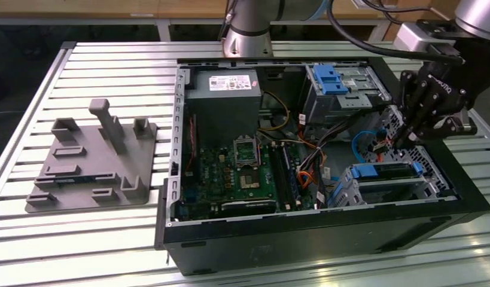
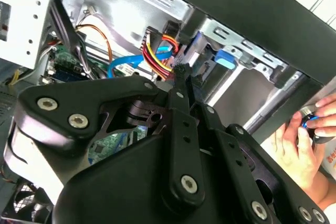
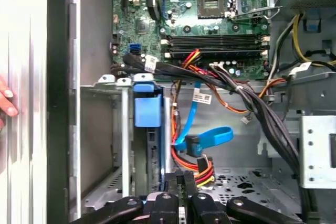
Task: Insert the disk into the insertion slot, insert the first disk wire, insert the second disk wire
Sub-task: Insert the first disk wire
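The jaws stand closed together, tips just beside the first disk wire (image 3: 203, 167); whether they clamp it cannot be told. The second disk wire (image 3: 212, 136) loops just beyond them.

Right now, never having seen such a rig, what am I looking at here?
One robot arm works inside an open computer case lying on a slatted metal table. The exterior view looks on from off the arm; both wrist views ride on the arm, behind its black end effector. A grey fixture plate lies beside the case. The end effector's tip is at the red-orange wire bundle, near the blue cable and the grey drive cage. Whether it grips anything is unclear. A person's hand shows outside the case.
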